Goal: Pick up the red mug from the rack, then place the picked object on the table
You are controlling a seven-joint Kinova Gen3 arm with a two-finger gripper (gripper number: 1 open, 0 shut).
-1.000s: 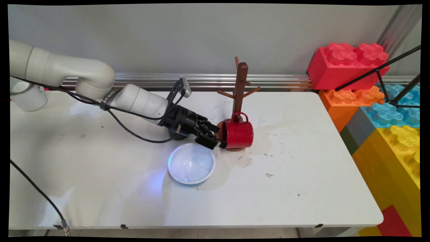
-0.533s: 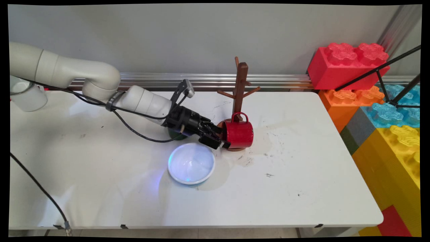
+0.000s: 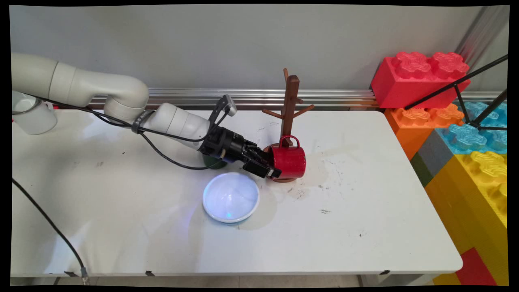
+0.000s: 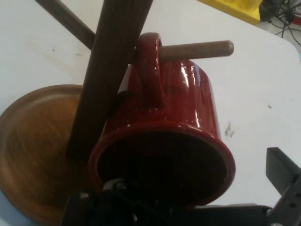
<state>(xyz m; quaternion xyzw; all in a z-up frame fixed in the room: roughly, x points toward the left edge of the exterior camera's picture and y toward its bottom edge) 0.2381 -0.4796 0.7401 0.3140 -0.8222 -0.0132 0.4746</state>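
We count one red mug, one wooden mug tree, one white bowl and one dark green thing half hidden beside the bowl, all on one white surface.

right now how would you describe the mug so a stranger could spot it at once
Find the brown wooden mug tree at the back middle of the white table. The glossy red mug hangs by its handle on a low peg, the only red thing on the table, with the hand at its rim.
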